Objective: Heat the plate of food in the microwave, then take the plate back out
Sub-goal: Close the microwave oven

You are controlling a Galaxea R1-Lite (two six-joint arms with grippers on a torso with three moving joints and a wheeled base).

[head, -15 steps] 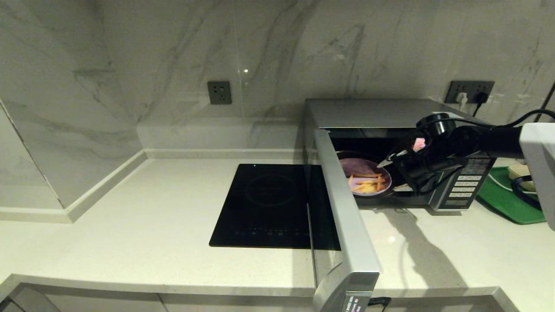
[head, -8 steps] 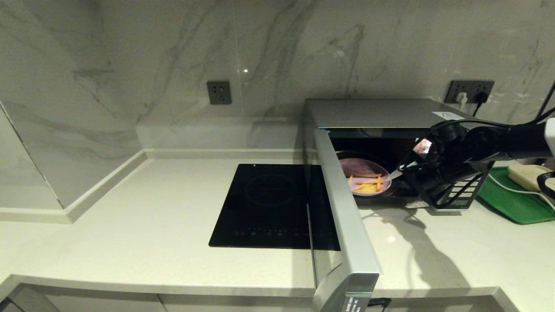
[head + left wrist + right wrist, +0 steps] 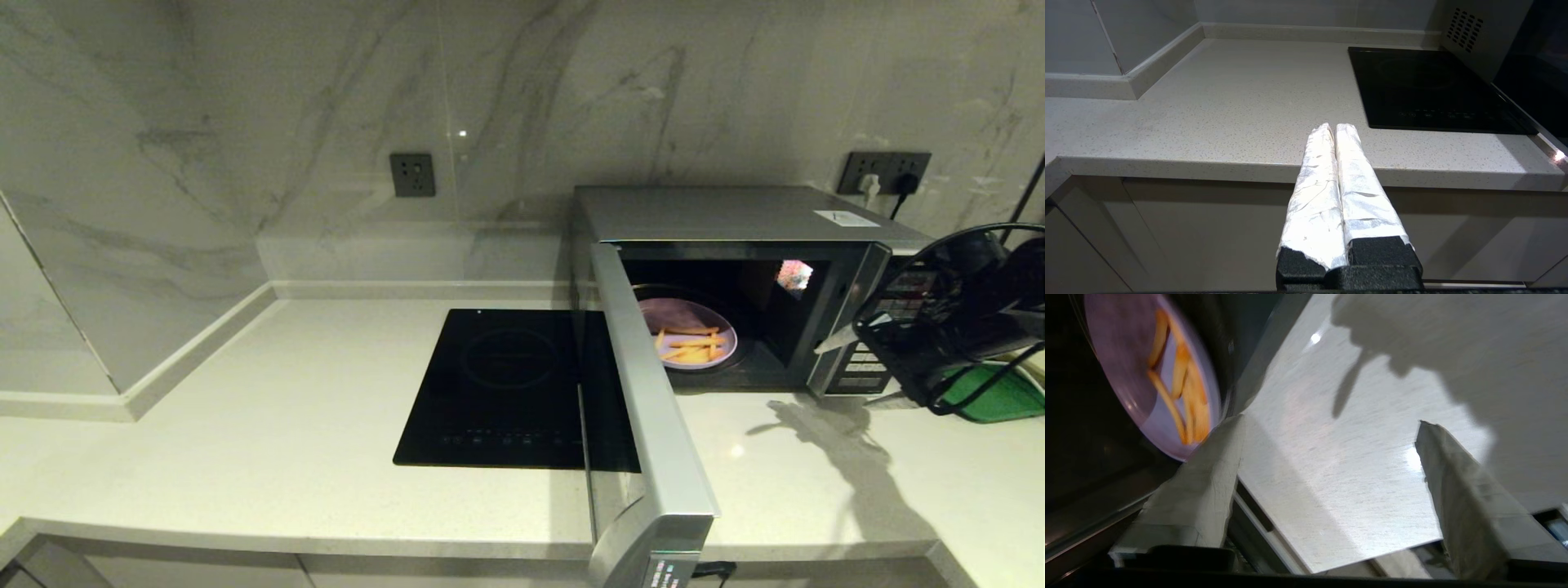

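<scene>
The silver-grey microwave (image 3: 718, 214) stands on the counter with its door (image 3: 649, 425) swung wide open toward me. Inside it sits the pale-lavender plate of food (image 3: 690, 331), with orange fry sticks on it, also seen in the right wrist view as the plate (image 3: 1143, 355). My right gripper (image 3: 853, 373) hangs open and empty outside the cavity, in front of the button panel and to the right of the plate. In its wrist view the right gripper (image 3: 1329, 421) has only bare counter between its fingers. My left gripper (image 3: 1333, 126) is shut and empty, held up near the counter's front edge.
A black induction cooktop (image 3: 514, 384) lies left of the open door. A green tray (image 3: 996, 396) sits at the far right behind my right arm. The open door juts out past the counter's front edge. Wall sockets (image 3: 886, 171) are behind the microwave.
My right gripper has drawn back out of the microwave cavity and to the right, away from the plate. The plate stays inside where it was.
</scene>
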